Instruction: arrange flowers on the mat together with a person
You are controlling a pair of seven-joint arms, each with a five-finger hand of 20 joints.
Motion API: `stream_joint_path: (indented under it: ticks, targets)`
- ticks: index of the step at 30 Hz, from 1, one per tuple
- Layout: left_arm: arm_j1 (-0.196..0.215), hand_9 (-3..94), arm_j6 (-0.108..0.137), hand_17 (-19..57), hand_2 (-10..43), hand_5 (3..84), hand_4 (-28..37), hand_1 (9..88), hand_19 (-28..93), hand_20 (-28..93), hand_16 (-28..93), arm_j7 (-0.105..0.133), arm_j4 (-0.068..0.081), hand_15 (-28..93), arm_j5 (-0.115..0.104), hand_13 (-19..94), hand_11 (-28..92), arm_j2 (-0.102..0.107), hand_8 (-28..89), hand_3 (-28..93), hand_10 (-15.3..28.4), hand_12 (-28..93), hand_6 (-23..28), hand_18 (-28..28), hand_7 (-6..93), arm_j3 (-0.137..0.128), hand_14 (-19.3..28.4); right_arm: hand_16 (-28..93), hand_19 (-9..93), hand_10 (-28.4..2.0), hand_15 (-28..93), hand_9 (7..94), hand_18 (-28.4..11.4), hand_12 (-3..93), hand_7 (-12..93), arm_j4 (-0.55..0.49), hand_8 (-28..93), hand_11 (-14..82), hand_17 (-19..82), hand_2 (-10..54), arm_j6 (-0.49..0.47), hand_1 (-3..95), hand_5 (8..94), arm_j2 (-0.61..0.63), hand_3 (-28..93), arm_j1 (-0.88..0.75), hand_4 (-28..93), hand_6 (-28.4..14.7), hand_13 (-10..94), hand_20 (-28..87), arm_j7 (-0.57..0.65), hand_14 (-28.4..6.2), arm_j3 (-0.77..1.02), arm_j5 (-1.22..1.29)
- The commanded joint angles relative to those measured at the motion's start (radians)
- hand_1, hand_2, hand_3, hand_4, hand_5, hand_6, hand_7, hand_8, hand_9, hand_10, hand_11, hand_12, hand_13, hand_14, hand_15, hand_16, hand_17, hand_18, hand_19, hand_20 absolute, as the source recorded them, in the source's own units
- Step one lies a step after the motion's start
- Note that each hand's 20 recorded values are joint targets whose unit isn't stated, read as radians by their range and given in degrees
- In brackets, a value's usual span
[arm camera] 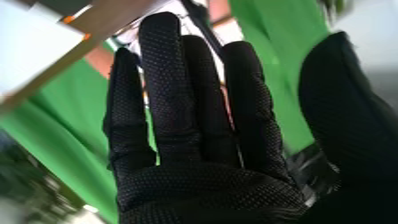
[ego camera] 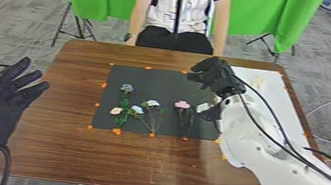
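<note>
In the head view, several flowers lie on the dark mat [ego camera: 150,81]: a blue one [ego camera: 127,87] at the upper left, a white one [ego camera: 152,103] near the middle, a cream one [ego camera: 116,110] lower left and a pink one [ego camera: 182,104] to the right, their stems pointing down. My right hand [ego camera: 215,76] is over the mat's upper right corner, hiding that part. In the right wrist view, my right hand [arm camera: 182,120] has straight fingers, its thumb well apart, and nothing in its grasp. My left hand [ego camera: 1,104] is open beside the table's left edge.
Orange markers [ego camera: 117,131] surround the mat on the brown table [ego camera: 118,158]. A white board [ego camera: 270,90] lies along the table's right side, partly under my right arm.
</note>
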Motion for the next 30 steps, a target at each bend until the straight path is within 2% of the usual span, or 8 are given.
stream_joint_path:
  ticks: [1,4,7,11,18,22,24,30]
  targets:
    - [0.044,30.6,0.019,-9.3,7.3,33.1,-26.5,20.4,36,16,-5,0.027,0.011,42,-0.024,20,17,0.013,-8,76,14.9,12,5.6,17.0,8.9,0.019,21.8,12,63,-15.0,48,58.9,-22.3,14.5,16,-0.08,-13,16.4,20,-3.0,0.004,32.2,58.0,0.002,73,-0.357,-26,1.6,57,8,-0.291,-14.0,0.361,0.628]
    - [0.07,30.5,0.024,-9.3,7.4,33.1,-26.8,20.2,36,16,-5,0.046,0.005,42,-0.026,20,16,0.013,-8,75,14.9,12,5.4,17.0,8.9,0.009,21.6,12,62,-14.8,47,58.1,-22.9,14.5,16,-0.095,-13,16.0,19,-3.1,0.026,31.7,57.0,-0.002,73,-0.43,-26,1.9,55,8,-0.338,-14.6,0.441,0.703]
    - [0.085,30.4,0.034,-9.3,7.4,33.1,-26.9,20.0,36,16,-5,0.082,0.007,42,-0.049,20,16,0.041,-8,75,14.9,12,5.4,17.0,8.9,0.011,21.6,11,60,-14.5,47,56.9,-23.4,14.5,16,-0.11,-13,15.5,17,-3.7,0.032,30.7,56.6,0.02,74,-0.502,-26,2.0,54,8,-0.385,-14.9,0.515,0.758]
    - [0.1,30.2,0.039,-9.3,7.4,33.2,-27.2,19.6,36,16,-5,0.103,0.004,41,-0.058,20,16,0.052,-8,75,14.7,12,5.2,16.9,8.8,0.005,21.4,11,58,-14.7,46,54.9,-24.1,14.5,16,-0.101,-13,14.7,16,-3.7,-0.007,29.9,55.2,0.024,75,-0.566,-26,2.2,51,8,-0.455,-15.3,0.588,0.868]
    - [0.071,30.1,0.032,-9.4,7.4,33.2,-27.5,19.3,35,16,-4,0.09,0.01,40,-0.052,20,16,0.049,-8,75,14.6,12,5.1,16.9,8.6,0.016,21.2,12,56,-14.9,46,53.0,-24.4,14.8,15,-0.094,-13,14.1,14,-2.7,-0.037,29.0,52.4,0.02,74,-0.637,-26,1.8,50,10,-0.521,-15.6,0.638,0.982]
    - [0.049,30.1,0.022,-9.3,7.5,33.2,-27.5,19.3,35,16,-4,0.051,0.012,41,-0.035,20,16,0.026,-8,75,14.7,12,5.1,16.9,8.7,0.014,21.4,11,56,-15.0,46,52.9,-24.5,14.8,15,-0.096,-13,13.9,14,-2.9,-0.032,28.9,52.3,0.017,75,-0.651,-26,2.0,49,11,-0.527,-15.8,0.647,0.997]
    - [0.046,30.1,0.019,-9.3,7.4,33.1,-27.5,19.3,35,16,-4,0.048,0.012,41,-0.028,20,16,0.018,-8,75,14.7,12,5.1,16.8,8.6,0.013,21.4,12,55,-15.0,46,52.9,-24.5,14.8,15,-0.094,-13,13.9,14,-2.9,-0.04,29.1,52.2,0.016,75,-0.653,-26,2.1,49,11,-0.534,-15.8,0.65,0.996]
    - [0.039,30.2,0.02,-9.3,7.5,33.2,-27.5,19.5,35,16,-4,0.047,0.015,41,-0.036,20,16,0.025,-8,75,14.8,12,5.2,16.9,8.5,0.02,21.5,12,55,-14.9,45,53.0,-24.4,14.8,15,-0.098,-13,14.0,14,-2.9,-0.044,29.2,52.2,0.011,75,-0.661,-26,2.2,49,12,-0.538,-15.7,0.662,1.018]
